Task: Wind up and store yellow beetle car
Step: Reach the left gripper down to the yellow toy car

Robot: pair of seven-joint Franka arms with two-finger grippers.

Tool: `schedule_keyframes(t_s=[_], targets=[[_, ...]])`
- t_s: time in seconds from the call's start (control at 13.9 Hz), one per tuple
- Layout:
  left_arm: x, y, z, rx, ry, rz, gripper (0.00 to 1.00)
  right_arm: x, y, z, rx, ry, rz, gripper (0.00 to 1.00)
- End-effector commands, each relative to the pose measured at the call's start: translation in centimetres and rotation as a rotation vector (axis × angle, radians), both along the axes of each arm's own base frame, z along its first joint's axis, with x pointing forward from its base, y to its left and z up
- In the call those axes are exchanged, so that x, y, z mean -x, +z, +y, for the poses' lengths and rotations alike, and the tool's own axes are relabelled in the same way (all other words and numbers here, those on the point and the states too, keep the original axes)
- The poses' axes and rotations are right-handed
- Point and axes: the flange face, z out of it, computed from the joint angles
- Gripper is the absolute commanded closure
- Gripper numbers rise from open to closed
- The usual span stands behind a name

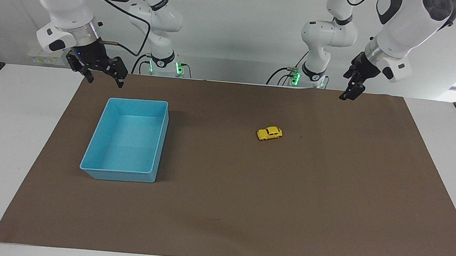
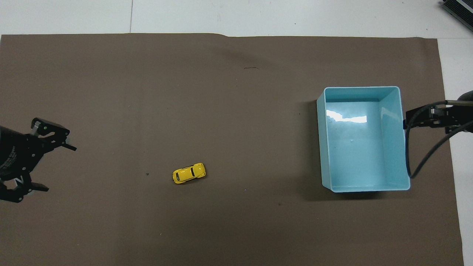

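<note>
The yellow beetle car [image 1: 270, 133] [image 2: 189, 173] sits on its wheels on the brown mat, toward the left arm's end of the table. My left gripper [image 1: 348, 88] [image 2: 59, 168] hangs open in the air over the mat's edge at that end, well apart from the car, its fingers spread wide in the overhead view. My right gripper [image 1: 102, 75] [image 2: 425, 120] waits open and raised beside the light blue bin [image 1: 99, 164] [image 2: 404, 155], which holds nothing.
A brown mat [image 1: 246, 211] covers most of the white table. Nothing but the bin and the car lies on it. Both arm bases stand at the robots' edge of the table.
</note>
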Motion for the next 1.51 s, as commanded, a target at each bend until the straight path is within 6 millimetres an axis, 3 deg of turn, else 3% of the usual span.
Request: schedule_keyframes(t_s=[0.0,0.36,0.65,0.79,0.86,1.22,1.44], targets=[[0.6,-2.3,-1.0,-0.023,0.2,-0.024,0.0,-0.1,0.2,0.0,-0.027,0.02,-0.004,0.0],[-0.4,-6.6,-2.7,-0.018,0.599,-0.064,0.0,-0.1,0.2,0.0,-0.027,0.02,-0.004,0.0],[-0.1,-13.6,-9.3,-0.02,0.726,-0.09,0.0,-0.1,0.2,0.0,-0.027,0.02,-0.004,0.0],[0.4,-18.0,-13.5,-0.046,0.727,-0.062,0.0,-0.1,0.2,0.0,-0.027,0.02,-0.004,0.0],[0.9,-19.9,-14.6,-0.054,0.727,-0.058,0.0,-0.1,0.2,0.0,-0.027,0.02,-0.004,0.0],[3.6,-25.3,-16.2,-0.052,0.716,-0.087,0.0,-0.1,0.2,0.0,-0.027,0.02,-0.004,0.0],[4.3,-25.9,-16.8,-0.044,0.705,-0.098,0.0,-0.1,0.2,0.1,-0.027,0.022,-0.004,0.0]])
